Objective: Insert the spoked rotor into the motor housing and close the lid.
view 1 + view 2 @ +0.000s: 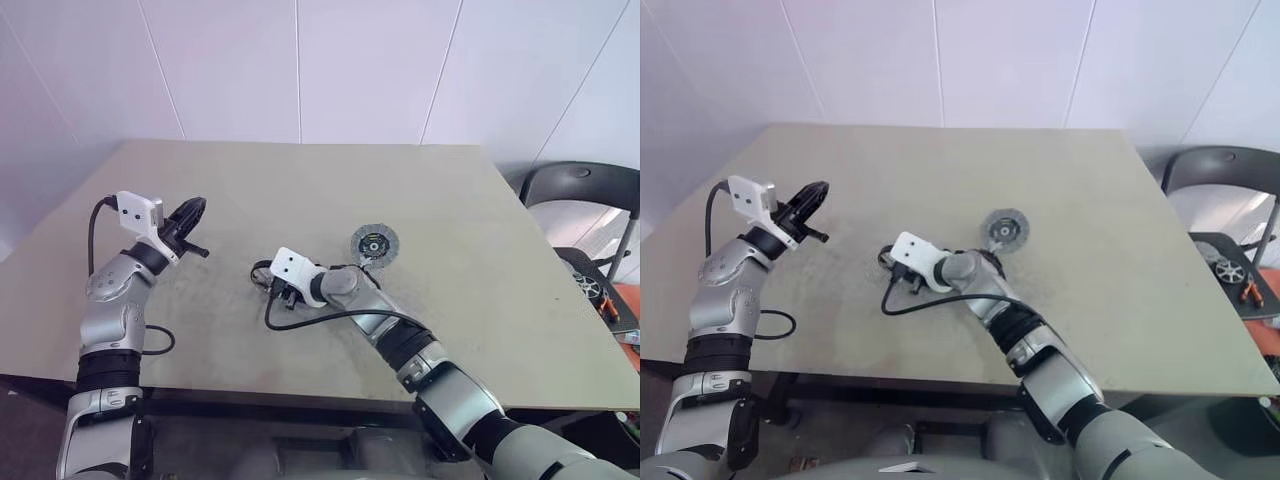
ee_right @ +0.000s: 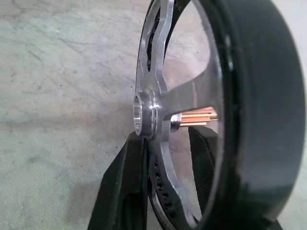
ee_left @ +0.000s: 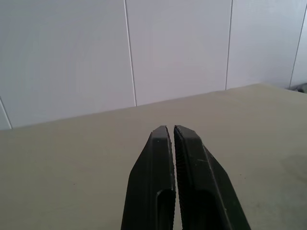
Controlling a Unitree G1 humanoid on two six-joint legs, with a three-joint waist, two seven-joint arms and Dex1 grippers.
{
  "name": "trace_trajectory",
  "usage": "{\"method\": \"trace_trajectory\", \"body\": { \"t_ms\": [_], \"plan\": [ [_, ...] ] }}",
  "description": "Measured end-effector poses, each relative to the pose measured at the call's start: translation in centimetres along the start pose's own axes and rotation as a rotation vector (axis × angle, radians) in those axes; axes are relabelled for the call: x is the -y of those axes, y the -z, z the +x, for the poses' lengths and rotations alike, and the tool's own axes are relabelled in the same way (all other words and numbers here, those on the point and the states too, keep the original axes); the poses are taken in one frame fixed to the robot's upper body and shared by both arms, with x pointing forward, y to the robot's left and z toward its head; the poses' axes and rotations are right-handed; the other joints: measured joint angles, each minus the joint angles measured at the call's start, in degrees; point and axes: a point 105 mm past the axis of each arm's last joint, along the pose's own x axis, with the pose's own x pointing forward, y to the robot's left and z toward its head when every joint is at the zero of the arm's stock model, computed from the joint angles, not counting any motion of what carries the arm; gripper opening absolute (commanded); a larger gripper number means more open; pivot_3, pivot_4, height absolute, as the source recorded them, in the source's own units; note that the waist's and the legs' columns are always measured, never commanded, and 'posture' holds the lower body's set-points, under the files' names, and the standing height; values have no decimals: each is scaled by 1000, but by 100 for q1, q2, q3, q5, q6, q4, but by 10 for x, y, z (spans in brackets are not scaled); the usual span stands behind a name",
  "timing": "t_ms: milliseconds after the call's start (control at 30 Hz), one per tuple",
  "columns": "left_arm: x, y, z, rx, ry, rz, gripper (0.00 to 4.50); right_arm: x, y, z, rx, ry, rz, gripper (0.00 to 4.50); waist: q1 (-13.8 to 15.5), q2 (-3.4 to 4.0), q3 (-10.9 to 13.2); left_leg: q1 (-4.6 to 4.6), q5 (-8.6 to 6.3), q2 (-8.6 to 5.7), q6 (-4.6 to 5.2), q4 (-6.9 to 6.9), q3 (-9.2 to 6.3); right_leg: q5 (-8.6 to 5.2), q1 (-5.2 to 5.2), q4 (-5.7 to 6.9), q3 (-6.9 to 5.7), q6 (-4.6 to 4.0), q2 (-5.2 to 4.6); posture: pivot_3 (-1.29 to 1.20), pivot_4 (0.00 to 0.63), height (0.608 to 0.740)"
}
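The lid (image 1: 375, 243) lay flat on the surface (image 1: 300, 180), hub upward, and everything else is best placed from it. The right hand (image 1: 268, 284) was down at the surface just to the left of the lid, near it but apart from it, and pointed away from it. The left hand (image 3: 171, 129) hung raised much farther to the lid's left, clenched on nothing, its two fingers pressed together and aimed out over bare surface.

In the right wrist view the spoked rotor (image 2: 158, 120) stood on edge rather than flat. One black finger (image 2: 124, 187) lay against the outer face of its silver web below the small hub. The other finger reached through behind the web, so the right hand appeared to be grasping the rotor by that web. Copper-coloured bars on the rotor's own shaft showed through the spokes directly behind, with the rotor's thick dark rim around them. The rotor was not yet seated in the housing.

The coming move probably turned on that axis. The rotor's hub line ran roughly level along the surface and would have to stand upright before the lid could go on. The lid lay to the right of the right hand and behind its fingers, which was far the nearer of the two.
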Motion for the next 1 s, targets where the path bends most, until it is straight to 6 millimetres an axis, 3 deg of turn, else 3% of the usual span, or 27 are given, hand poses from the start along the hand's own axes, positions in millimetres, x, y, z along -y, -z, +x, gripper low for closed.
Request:
{"method": "trace_trajectory", "body": {
  "t_ms": [233,400,567,700,1000],
  "plan": [
    [0,0,0,-1,2,0,240,16,2,-9,44,18,213,1398,2,1,1,-55,1,0,1,-2,-1,2,-48,-1,-1,2,0,0,0,740],
    [1,1,1,-2,5,-1,240,23,5,-21,33,-9,259,1398,9,1,0,-74,1,-1,1,-1,-3,3,-59,-10,-2,3,-1,0,0,740],
    [4,2,2,-1,11,-6,240,16,4,-29,79,-78,484,1398,3,1,1,-74,1,-1,1,-1,-3,2,-62,-6,-3,3,1,0,0,740],
    [6,2,3,-1,17,-8,240,11,-8,-37,143,-143,626,1398,-8,2,2,-74,1,0,1,-2,-3,2,-67,2,-3,3,2,0,0,740],
    [9,4,5,1,21,-19,240,28,-24,-79,282,-178,891,1398,11,2,2,-80,1,-1,1,4,-3,2,-65,-7,-3,2,0,0,0,740]
  ]
}}
